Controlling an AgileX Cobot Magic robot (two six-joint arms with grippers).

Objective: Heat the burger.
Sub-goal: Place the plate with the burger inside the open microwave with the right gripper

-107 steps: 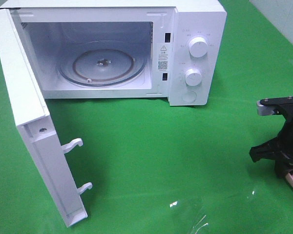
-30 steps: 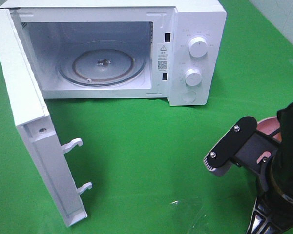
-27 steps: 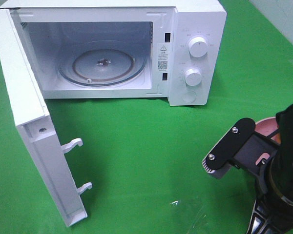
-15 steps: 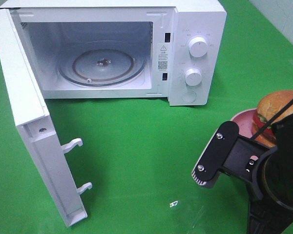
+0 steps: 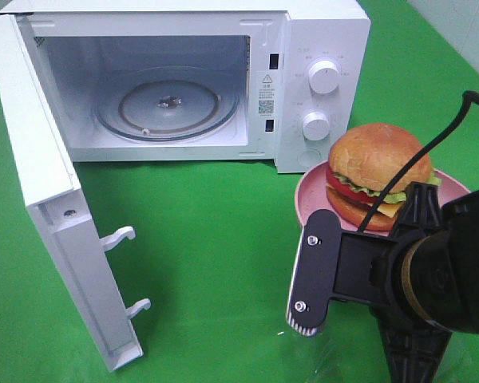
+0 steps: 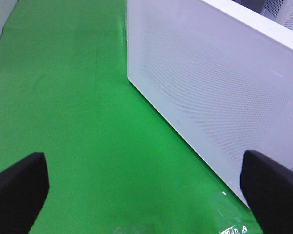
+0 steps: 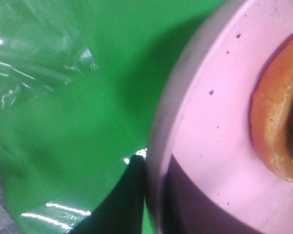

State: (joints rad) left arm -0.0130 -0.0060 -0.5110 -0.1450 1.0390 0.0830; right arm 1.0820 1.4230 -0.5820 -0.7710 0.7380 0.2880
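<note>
The burger (image 5: 379,171), with its tan bun, lettuce, tomato and cheese, sits on a speckled pink plate (image 5: 310,195) held up over the green cloth, right of the microwave's front. My right gripper (image 5: 419,209) is shut on the plate's near rim. In the right wrist view its jaws pinch the rim (image 7: 154,195), and the burger's bottom bun (image 7: 276,126) shows at the edge. My left gripper (image 6: 145,195) is open and empty, facing the outer face of the microwave door (image 6: 210,87); the exterior view does not show it.
The white microwave (image 5: 319,48) stands at the back with its door (image 5: 48,199) swung open to the left and a glass turntable (image 5: 168,104) inside. A piece of clear film (image 5: 319,351) lies on the green cloth near the front.
The right arm has carried the plate with the burger leftward, toward the microwave; the burger has come into full view. The left gripper stays open.
</note>
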